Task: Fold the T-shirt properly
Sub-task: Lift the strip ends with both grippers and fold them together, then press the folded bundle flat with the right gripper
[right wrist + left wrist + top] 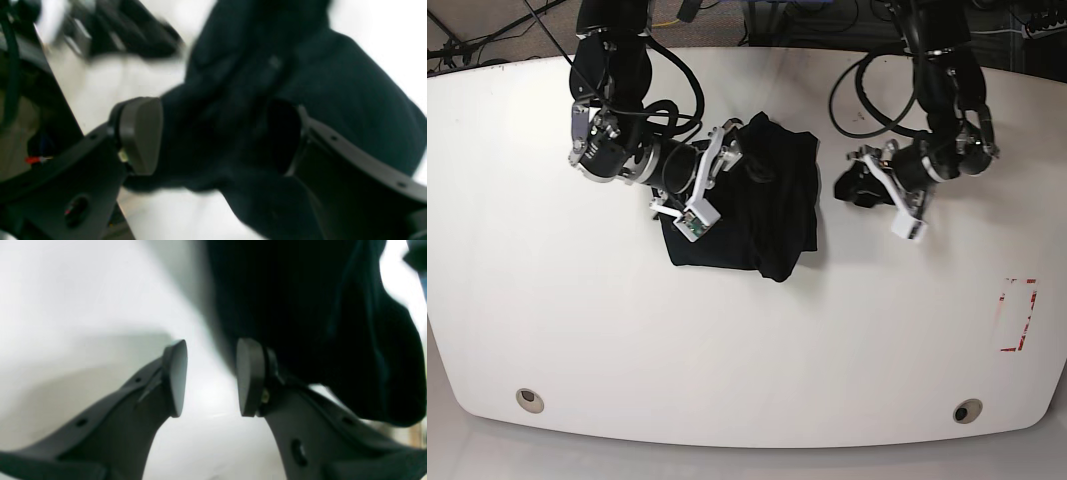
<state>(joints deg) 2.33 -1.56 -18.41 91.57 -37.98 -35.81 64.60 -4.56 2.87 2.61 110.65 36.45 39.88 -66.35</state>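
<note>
T-shirt [762, 205], plain black, lies bunched into a rough packet on the white table [747, 340], and the step in hand looks like getting ready to take hold of the cloth. Going from the left of the base view: the right gripper [735, 140] hovers above the packet, and in its wrist view the two pads [141, 133] stand spread wide with the dark cloth well below them and the gap empty, so nothing is being pinched there. To finish this well, I would say that gripper should go down to the cloth and grasp it, because there is no cloth between the pads yet. Further right, the left gripper [852, 185] hangs well clear of the shirt, over bare table; its pads [176, 376] are parted with only white surface between them, the cloth lying off to one side beyond the far pad. Judging by the lumpy, uneven outline, the packet still wants squaring up, so the next grasp ought to take a clean edge rather than a wrinkle.
</note>
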